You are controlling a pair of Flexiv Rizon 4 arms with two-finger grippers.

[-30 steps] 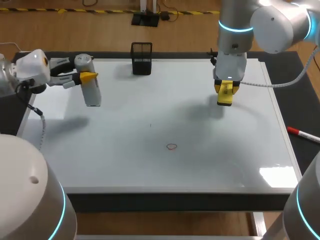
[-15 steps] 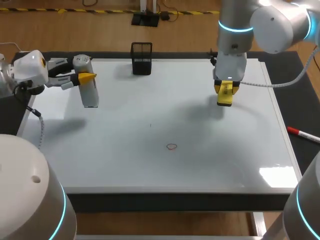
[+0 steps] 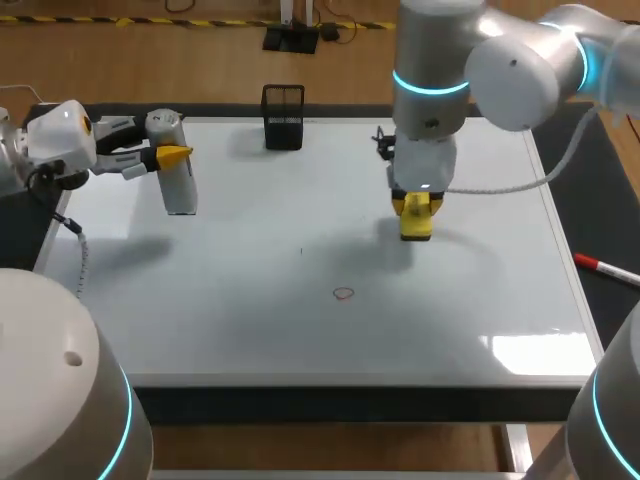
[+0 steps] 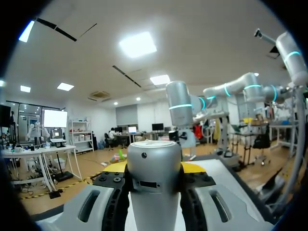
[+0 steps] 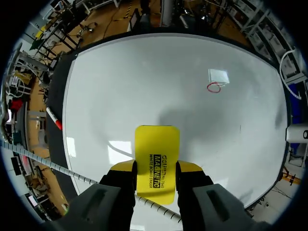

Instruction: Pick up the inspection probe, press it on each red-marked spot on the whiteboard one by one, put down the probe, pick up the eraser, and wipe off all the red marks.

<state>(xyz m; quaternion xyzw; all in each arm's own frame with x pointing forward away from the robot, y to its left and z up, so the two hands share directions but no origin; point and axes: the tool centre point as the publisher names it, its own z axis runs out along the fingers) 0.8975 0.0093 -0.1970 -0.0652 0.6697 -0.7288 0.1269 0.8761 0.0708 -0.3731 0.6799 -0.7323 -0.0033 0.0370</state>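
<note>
Right gripper (image 5: pixel 155 169): your two fingers are closed on the yellow eraser (image 5: pixel 157 161), one against each long edge. The pad stands out ahead of the yellow tips.

Past the eraser, the right wrist view shows the red ring (image 5: pixel 214 87) on the whiteboard (image 5: pixel 120 82). The ring is ahead and off to one side, apart from the pad.

The head view adds what that view lacks. The eraser hangs over the board, on the far side of the ring and a little to its right, near but clear of it.

Left gripper (image 4: pixel 154 168): your fingers are clamped on the silver probe (image 4: pixel 154 178) from both sides. The left wrist view shows its rounded end between the tips, and part of the board but not the ring.

In the head view the probe is nearly upright, well apart from the ring, far to its left and beyond it. Its lower end is clear of the board.

A black mesh holder (image 3: pixel 283 117) stands well beyond the ring. A red marker (image 3: pixel 605 267) lies far to the ring's right, off the board.
</note>
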